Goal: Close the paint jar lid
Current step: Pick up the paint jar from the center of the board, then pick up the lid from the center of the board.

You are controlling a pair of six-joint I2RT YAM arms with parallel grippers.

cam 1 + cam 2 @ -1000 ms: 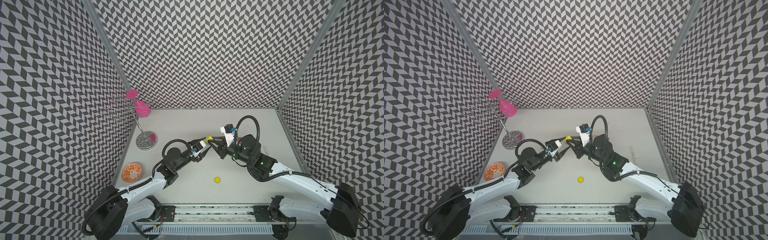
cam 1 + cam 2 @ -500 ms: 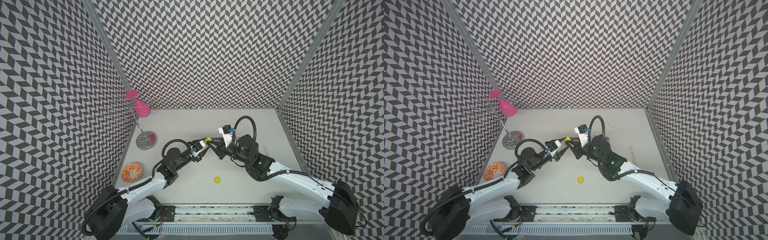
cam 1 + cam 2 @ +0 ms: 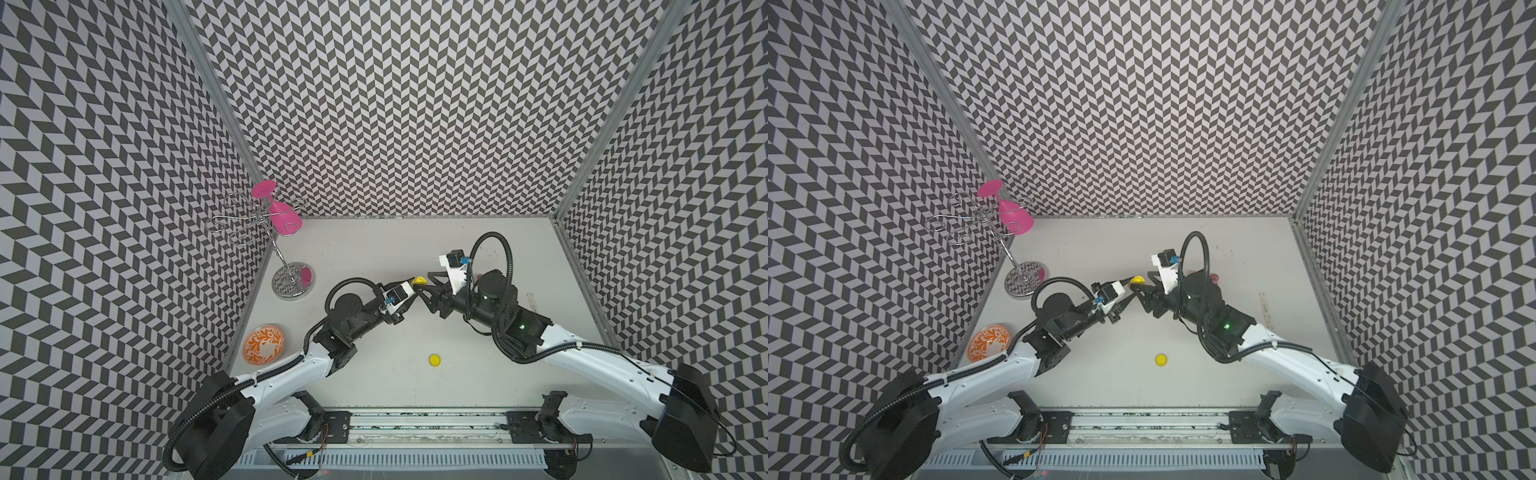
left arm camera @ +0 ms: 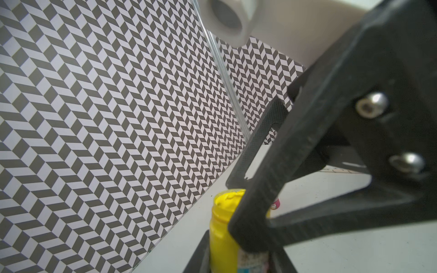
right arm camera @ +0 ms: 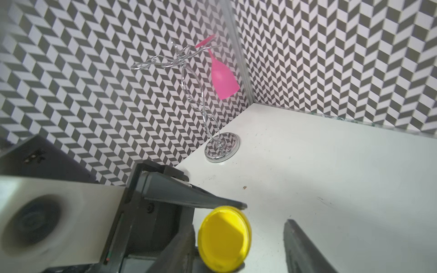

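A tall chrome wire glass rack (image 3: 291, 279) with a round mirrored base stands on the white table (image 3: 374, 245) against the side wall, and a pink plastic wine glass (image 3: 283, 217) hangs upside down from one of its arms. Out from the rack's base, away from that wall and towards the middle of the table, the two arms meet tip to tip. There the left gripper (image 3: 411, 287) is clamped on the small yellow paint jar (image 4: 222, 236). The left wrist view shows the jar's body pinched between the two black fingers, with a printed label low on its side. The jar's mouth is open, with yellow paint showing inside its rim, and is turned towards the right wrist camera. The right gripper (image 5: 238, 224) stands with its jaws parted around that mouth. One finger lies close against the jar's rim, though contact cannot be judged, and the other finger (image 5: 305, 248) is clearly apart from it, so the right gripper holds nothing. Whether the jar rests on the table or hangs above it cannot be told. A small yellow disc (image 3: 434, 360) lies flat on the table, farther from the rack than the jar and nearer the robot's front rail. An orange-and-white patterned bowl (image 3: 264, 345) sits by the same wall as the rack, on the rail side of its base.
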